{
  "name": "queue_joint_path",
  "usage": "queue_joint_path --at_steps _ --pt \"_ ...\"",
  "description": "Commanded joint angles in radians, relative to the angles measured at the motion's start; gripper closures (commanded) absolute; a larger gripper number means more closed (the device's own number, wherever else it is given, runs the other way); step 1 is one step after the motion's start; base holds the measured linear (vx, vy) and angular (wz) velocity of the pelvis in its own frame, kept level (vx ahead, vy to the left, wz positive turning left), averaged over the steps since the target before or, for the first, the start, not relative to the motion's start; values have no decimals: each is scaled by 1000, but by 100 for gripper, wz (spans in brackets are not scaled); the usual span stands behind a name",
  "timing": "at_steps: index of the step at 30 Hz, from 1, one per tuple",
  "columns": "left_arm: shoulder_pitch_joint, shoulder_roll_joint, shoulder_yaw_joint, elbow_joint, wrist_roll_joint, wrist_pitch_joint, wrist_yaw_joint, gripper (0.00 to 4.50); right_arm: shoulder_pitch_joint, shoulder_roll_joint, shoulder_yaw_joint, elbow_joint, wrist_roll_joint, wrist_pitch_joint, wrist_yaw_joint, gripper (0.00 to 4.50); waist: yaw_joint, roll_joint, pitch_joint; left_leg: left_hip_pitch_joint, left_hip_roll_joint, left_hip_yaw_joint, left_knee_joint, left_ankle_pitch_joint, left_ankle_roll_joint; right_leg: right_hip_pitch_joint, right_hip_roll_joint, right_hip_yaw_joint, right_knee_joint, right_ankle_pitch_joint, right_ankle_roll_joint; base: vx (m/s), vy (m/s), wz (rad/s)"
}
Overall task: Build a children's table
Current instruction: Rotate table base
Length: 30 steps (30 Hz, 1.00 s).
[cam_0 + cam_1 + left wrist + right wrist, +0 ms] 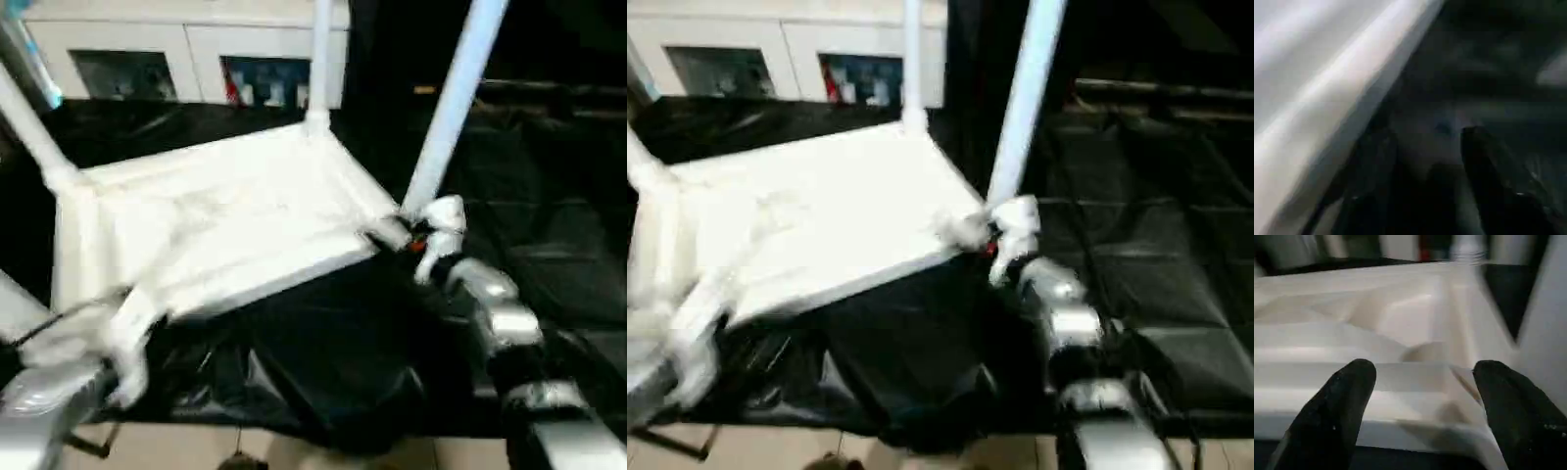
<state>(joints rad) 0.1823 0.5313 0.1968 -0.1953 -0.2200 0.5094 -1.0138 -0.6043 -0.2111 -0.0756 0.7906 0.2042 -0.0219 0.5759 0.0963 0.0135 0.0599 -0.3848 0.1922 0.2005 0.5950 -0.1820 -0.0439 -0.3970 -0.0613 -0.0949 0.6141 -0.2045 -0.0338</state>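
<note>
Black sheeting drapes the bench, tabletop [225,225] lying upside down on it, legs [453,103] up. Right gripper [1422,382] spread wide at the near rim, left gripper [1425,161] apart beside the edge. Light, stiff, slick plastic: grab the rim or ribs

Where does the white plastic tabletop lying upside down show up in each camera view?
Left eye view: white plastic tabletop centre-left, ribbed underside up.
Right eye view: centre-left.
Left wrist view: pale surface filling one side, probably its edge.
Right wrist view: ribbed underside just past the right claw.
Shared landmark: white tube leg beside the right claw.
</note>
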Motion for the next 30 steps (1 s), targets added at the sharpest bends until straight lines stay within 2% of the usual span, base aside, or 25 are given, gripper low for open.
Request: queue_joint_path --at_steps 1,2,3,4,5,6,7,8,10,11,12,13,15,18,19,20,21,23,26,27,28,29,30 --pt "59 54 21 -102 -38 60 -50 167 -44 -2 -24 73 -15 -33 -75 84 -5 9 -56 38 56 -25 -76 -227 19 27 -88 70 -84 -261 -179 0 0 0" --pt "90 73 29 -130 -52 83 -60 149 -57 0 -28 95 -17 -43 -93 84 -7 8 -58 35 58 -28 -77 -226 14 31 -92 70 -78 -248 -190 0 0 0" --pt "123 90 46 -158 -70 106 -68 139 -71 6 -33 113 -15 -49 -108 84 -12 4 -54 33 57 -27 -80 -241 16 29 -86 69 -80 -246 -187 0 0 0" --pt "139 96 56 -171 -79 118 -71 141 -76 10 -34 120 -15 -55 -113 84 -13 5 -55 31 55 -27 -78 -238 17 32 -87 70 -76 -238 -190 0 0 0" --pt "178 112 83 -198 -102 142 -75 141 -90 20 -33 144 -15 -71 -122 84 -11 -1 -55 30 55 -27 -78 -235 21 33 -89 71 -76 -235 -187 0 0 0" --pt "178 112 83 -198 -102 142 -75 134 -90 20 -33 144 -15 -71 -122 84 -12 1 -56 27 55 -28 -78 -232 21 34 -91 71 -74 -232 -191 0 0 0" --pt "219 129 118 -216 -120 157 -82 119 -104 31 -29 174 -20 -90 -128 84 -13 -2 -55 29 54 -25 -78 -230 25 33 -87 71 -79 -235 -183 0 0 0" --pt "219 129 118 -216 -120 157 -82 102 -104 31 -29 174 -20 -90 -128 84 -14 -1 -56 26 54 -28 -77 -227 23 36 -89 72 -73 -230 -187 0 0 0" --pt "262 139 167 -220 -136 162 -99 97 -103 44 -28 176 -17 -96 -107 84 -17 -19 -53 24 54 -26 -79 -230 32 36 -88 71 -77 -247 -175 0 0 0" --pt "293 148 212 -218 -147 163 -116 97 -95 50 -27 170 -16 -95 -91 84 -16 -23 -53 26 54 -26 -78 -228 31 35 -87 72 -77 -253 -168 0 0 0" --pt "310 153 238 -217 -151 164 -125 89 -90 53 -27 166 -15 -94 -81 84 -15 -19 -53 25 53 -26 -75 -227 32 34 -90 74 -75 -252 -169 0 0 0" --pt "365 178 296 -218 -159 167 -149 70 -75 57 -19 164 -13 -98 -62 84 -18 -18 -52 23 55 -28 -80 -232 30 35 -88 73 -77 -259 -165 0 0 0" --pt "398 191 337 -224 -176 181 -157 57 -61 58 -13 166 -15 -109 -57 84 -22 -18 -50 34 59 -27 -85 -263 14 27 -79 72 -77 -241 -164 0 0 0" --pt "435 205 416 -208 -211 191 -184 39 -30 61 -9 156 -17 -126 -55 84 -21 -20 -49 39 58 -27 -87 -293 0 25 -78 74 -77 -227 -171 0 0 0" --pt "437 207 419 -205 -211 189 -186 24 -29 62 -9 155 -17 -126 -55 84 -18 -21 -47 39 58 -27 -89 -311 -4 25 -79 74 -78 -239 -170 0 0 0" --pt "460 231 470 -142 -210 159 -216 15 -7 63 -14 146 -15 -132 -59 84 -16 -21 -43 40 56 -27 -89 -336 -8 23 -81 77 -83 -273 -162 0 0 0" --pt "467 241 491 -114 -206 145 -228 10 3 63 -14 139 -14 -134 -59 84 -14 -23 -44 40 56 -28 -90 -347 -13 24 -82 78 -84 -299 -153 0 0 0" --pt "469 252 515 -64 -199 104 -239 5 14 64 -16 131 -14 -134 -57 84 -12 -21 -37 44 57 -31 -93 -379 -21 21 -84 78 -91 -347 -141 0 0 0" --pt "385 254 592 79 -220 -19 -220 5 43 62 -16 108 -16 -127 -50 84 -6 -24 -34 57 56 -35 -95 -430 -37 22 -90 78 -102 -436 -123 0 0 0" --pt "355 252 610 106 -230 -41 -213 5 50 62 -14 102 -17 -124 -49 84 -4 -22 -38 57 59 -35 -97 -419 -42 24 -90 80 -97 -410 -130 0 0 0" --pt "293 250 626 121 -256 -52 -193 5 67 60 -7 88 -19 -119 -42 84 -3 -23 -38 56 61 -36 -99 -417 -46 25 -90 79 -94 -394 -135 0 0 0" --pt "281 249 629 123 -260 -54 -189 5 70 60 -6 85 -19 -118 -40 84 -1 -19 -38 60 63 -35 -100 -433 -53 22 -87 78 -91 -374 -146 0 0 0" --pt "240 242 625 114 -286 -39 -174 5 80 61 -5 74 -18 -112 -40 84 -2 -19 -35 60 63 -36 -101 -452 -57 21 -87 77 -91 -379 -151 0 0 0"
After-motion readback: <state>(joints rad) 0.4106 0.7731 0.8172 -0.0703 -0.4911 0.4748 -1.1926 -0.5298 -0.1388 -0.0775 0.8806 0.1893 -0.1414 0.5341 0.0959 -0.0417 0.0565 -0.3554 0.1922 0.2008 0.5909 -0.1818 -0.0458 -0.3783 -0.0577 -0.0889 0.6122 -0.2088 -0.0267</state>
